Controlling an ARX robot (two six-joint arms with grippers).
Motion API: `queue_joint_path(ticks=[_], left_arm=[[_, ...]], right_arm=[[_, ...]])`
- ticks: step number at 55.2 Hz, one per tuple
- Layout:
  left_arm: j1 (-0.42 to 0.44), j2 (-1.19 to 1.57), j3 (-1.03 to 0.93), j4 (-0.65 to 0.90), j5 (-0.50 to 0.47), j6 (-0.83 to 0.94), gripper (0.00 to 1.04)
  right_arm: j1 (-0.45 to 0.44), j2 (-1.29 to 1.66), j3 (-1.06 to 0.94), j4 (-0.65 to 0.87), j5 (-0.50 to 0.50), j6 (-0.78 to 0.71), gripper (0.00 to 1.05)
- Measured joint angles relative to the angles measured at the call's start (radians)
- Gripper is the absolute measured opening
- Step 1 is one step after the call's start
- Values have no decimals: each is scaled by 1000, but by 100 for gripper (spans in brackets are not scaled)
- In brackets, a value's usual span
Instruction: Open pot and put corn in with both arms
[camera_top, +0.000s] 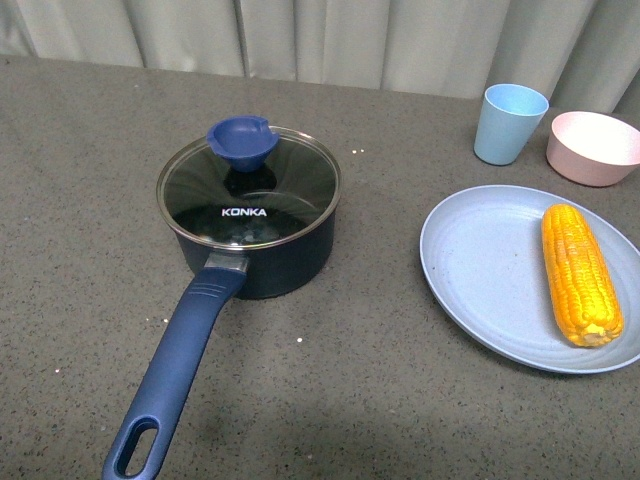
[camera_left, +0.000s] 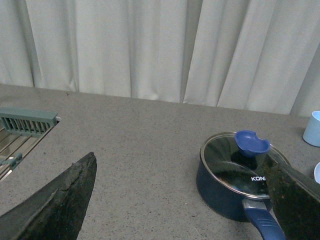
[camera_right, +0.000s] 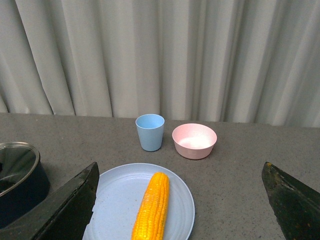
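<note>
- The dark navy saucepan (camera_top: 298, 268) stands left of centre on the speckled grey table (camera_top: 400, 410), well apart from the corn.
- Its long blue handle (camera_top: 180, 365) runs towards the robot and a little to the left, the oval hole at the near end.
- A round glass lid (camera_top: 250, 200) printed "KONKA" sits on the rim, closed, with a blue knob (camera_top: 243, 143) on top.
- The yellow-orange corn cob (camera_top: 580, 275) lies flat on the right half of a pale blue round plate (camera_top: 480, 260), on the table's right side.
- The cob's long axis runs from far to near, the near end leaning slightly right.
- Beyond the plate stand a light blue cup (camera_top: 510, 122) and a pink bowl (camera_top: 593, 148), just beside each other.
- The left gripper (camera_left: 180, 157) hangs above the table to the left of the saucepan, facing the curtain, its jaws wide apart and empty.
- The right gripper (camera_right: 180, 164) hangs on the near side of the plate, level with the cob, its jaws also spread wide with nothing between them.
- Neither arm shows in the front view.
</note>
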Motion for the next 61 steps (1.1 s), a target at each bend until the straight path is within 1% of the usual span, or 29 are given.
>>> queue_joint_path(ticks=[61], left_arm=[[0, 0, 0, 0, 0, 0, 98]], right_arm=[[0, 0, 0, 0, 0, 0, 95]])
